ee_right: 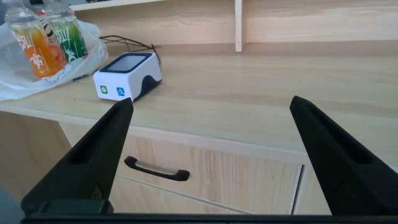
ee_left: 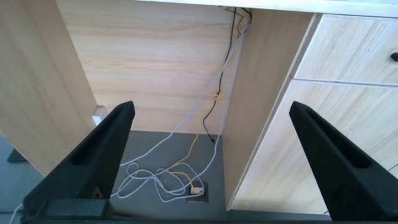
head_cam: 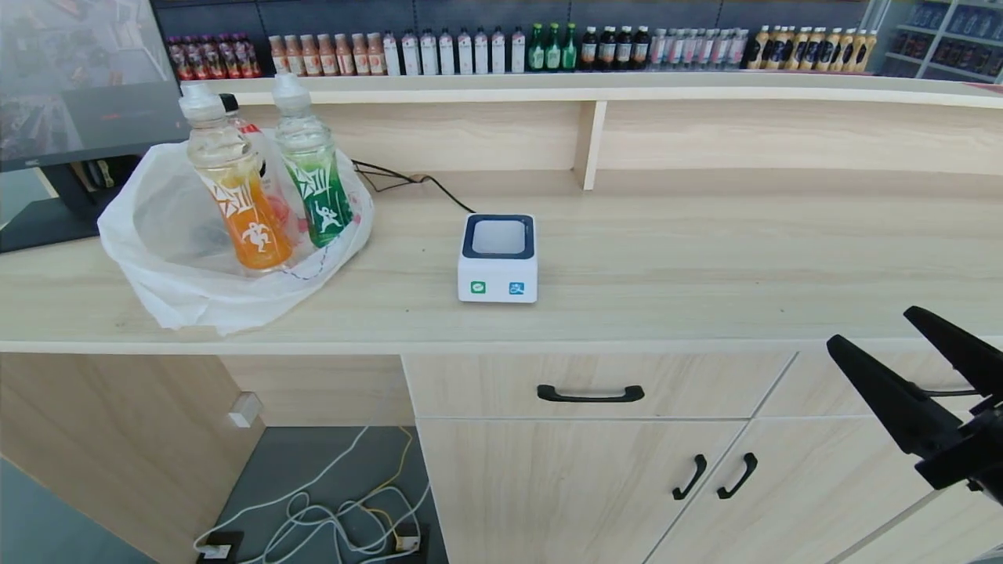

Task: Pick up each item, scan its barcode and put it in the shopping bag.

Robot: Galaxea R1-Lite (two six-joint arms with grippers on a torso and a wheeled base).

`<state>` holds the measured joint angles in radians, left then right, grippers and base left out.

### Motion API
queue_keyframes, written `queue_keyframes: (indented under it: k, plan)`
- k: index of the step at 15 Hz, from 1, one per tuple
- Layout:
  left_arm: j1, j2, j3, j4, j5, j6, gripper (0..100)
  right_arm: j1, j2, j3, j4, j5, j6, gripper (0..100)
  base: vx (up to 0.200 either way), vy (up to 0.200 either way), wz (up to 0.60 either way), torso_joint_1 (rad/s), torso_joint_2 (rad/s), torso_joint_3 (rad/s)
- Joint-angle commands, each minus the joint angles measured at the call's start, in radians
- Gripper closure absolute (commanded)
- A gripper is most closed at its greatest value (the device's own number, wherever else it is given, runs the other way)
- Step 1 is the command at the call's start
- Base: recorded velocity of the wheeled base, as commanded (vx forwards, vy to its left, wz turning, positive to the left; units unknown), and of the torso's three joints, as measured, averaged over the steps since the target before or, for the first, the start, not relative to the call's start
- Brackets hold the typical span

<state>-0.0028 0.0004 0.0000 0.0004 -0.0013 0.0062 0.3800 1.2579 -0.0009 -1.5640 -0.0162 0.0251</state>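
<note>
Head view: three bottles stand upright inside the white shopping bag (head_cam: 180,290), at the left end of the tabletop (head_cam: 705,266).
- Orange bottle (head_cam: 235,188): front, white cap; label has white slanted lettering and a white running figure.
- Green bottle (head_cam: 313,168): just beside it, same label design.
- Black-capped bottle (head_cam: 229,102): behind and between them, mostly hidden, red patch on label.

Scanner (head_cam: 498,258): white box with a dark-framed window on top, near the bag, apart from it. Its front face has one green and one blue square icon. A black cable (head_cam: 423,182) runs from behind it.

Right claw (head_cam: 874,327): fingers apart, holding nothing, low and in front of the tabletop edge, well apart from the scanner.

Left claw (ee_left: 211,107): fingers apart, holding nothing, below the tabletop and facing the open recess with loose wires (ee_left: 168,180) on the floor.

Back shelf (head_cam: 501,78): a row of drink bottles, labels too small to read.
</note>
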Motion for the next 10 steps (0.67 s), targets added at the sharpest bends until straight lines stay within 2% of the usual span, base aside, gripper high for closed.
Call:
queue_keyframes:
  k: [1,3,7,8,10]
  plan:
    - [0.001,0.000,0.000,0.000,0.000,0.000,0,0.003,-0.006,0.001,0.016,-0.002,0.007,0,0.000,0.000,0.00,0.000,0.00,0.000]
    - [0.001,0.000,0.000,0.000,0.000,0.000,0,0.013,-0.032,0.001,0.113,-0.004,0.010,0,0.000,0.000,0.00,0.000,0.00,0.000]
    - [0.001,0.000,0.000,0.000,0.000,0.001,0,0.128,-0.534,-0.001,0.931,-0.004,-0.013,0,0.000,0.000,0.00,0.000,0.00,0.000]
    - [0.001,0.000,0.000,0.000,0.000,0.001,0,0.155,-0.649,-0.002,1.095,-0.002,-0.037,0,0.000,0.000,0.00,0.000,0.00,0.000]
    - [0.001,0.000,0.000,0.000,0.000,0.001,0,0.197,-0.802,-0.002,1.305,-0.001,-0.082,0,0.000,0.000,0.00,0.000,0.00,0.000]
